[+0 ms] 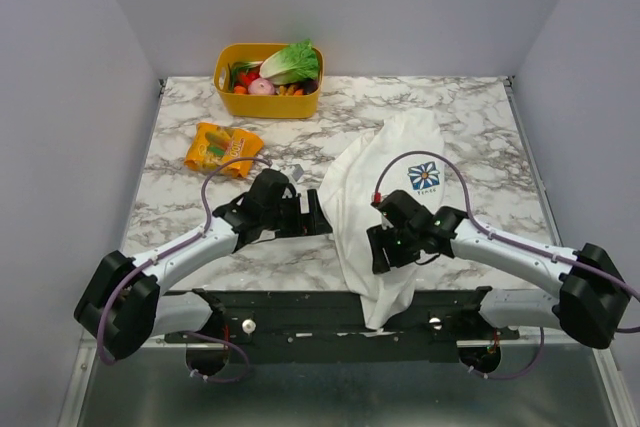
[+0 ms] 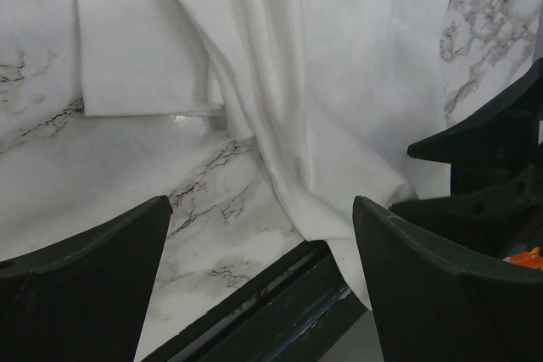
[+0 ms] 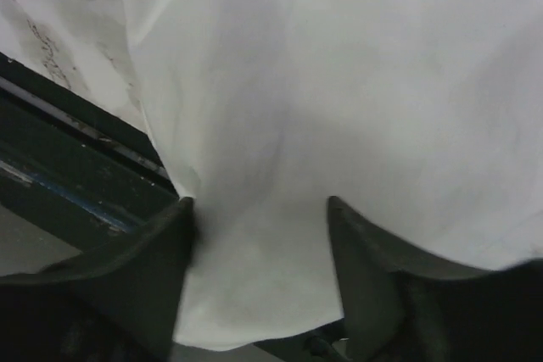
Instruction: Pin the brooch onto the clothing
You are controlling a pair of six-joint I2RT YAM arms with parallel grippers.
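The clothing [image 1: 400,152], a white T-shirt with a small blue chest print [image 1: 424,176], lies crumpled on the marble table, and its lower end hangs over the near edge. My right gripper [image 1: 380,247] sits low on that lower part. In the right wrist view its jaws [image 3: 259,205] stand apart, straddling a flat span of the white cloth [image 3: 339,82]. My left gripper [image 1: 318,217] stands open just left of the shirt. In the left wrist view, marble, the black rail and an edge of the shirt lie between the left gripper's [image 2: 261,209] fingers, with the shirt's folds [image 2: 288,82] ahead. The brooch is out of view.
A yellow basket [image 1: 225,72] of toy vegetables stands at the back of the table. An orange snack packet [image 1: 222,149] lies to the left behind the left arm. A black rail [image 1: 300,307] runs along the near table edge. Grey walls close in on both sides.
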